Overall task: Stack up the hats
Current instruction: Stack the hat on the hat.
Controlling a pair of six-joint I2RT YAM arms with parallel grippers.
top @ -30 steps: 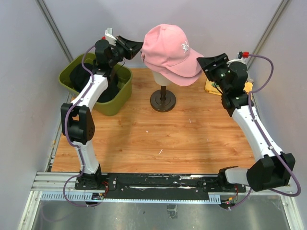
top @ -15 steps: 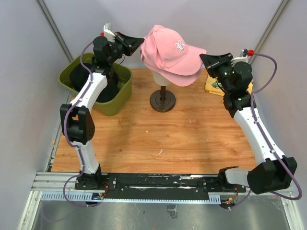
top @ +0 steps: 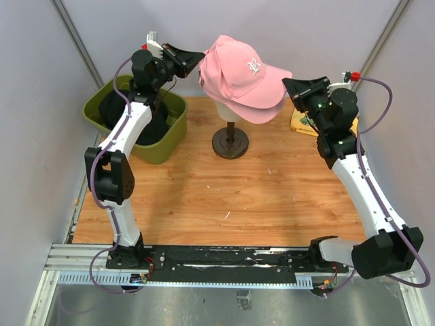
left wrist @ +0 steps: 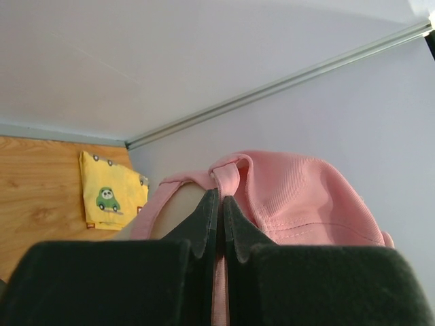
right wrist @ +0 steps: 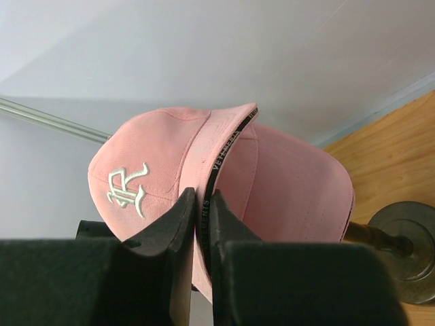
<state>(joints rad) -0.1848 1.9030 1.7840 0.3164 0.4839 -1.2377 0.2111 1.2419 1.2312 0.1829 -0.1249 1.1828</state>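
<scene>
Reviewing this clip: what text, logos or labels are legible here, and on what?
"R"-like white monogram, stitched on the pink cap front; exact letters unclear.
White lettering on the black tape at its brim edge: too small to read.
On the yellow cloth: green car picture, no readable text.

My tool (left wrist: 220,201) has its two black fingers pressed together on the back edge of the pink cap (left wrist: 306,197), with pink fabric showing in the thin gap between them. The cap's strap (left wrist: 228,168) arches just above my fingertips. Off to the left, a yellow cloth (left wrist: 112,193) with a green car print lies on the wooden table (left wrist: 34,183).
</scene>
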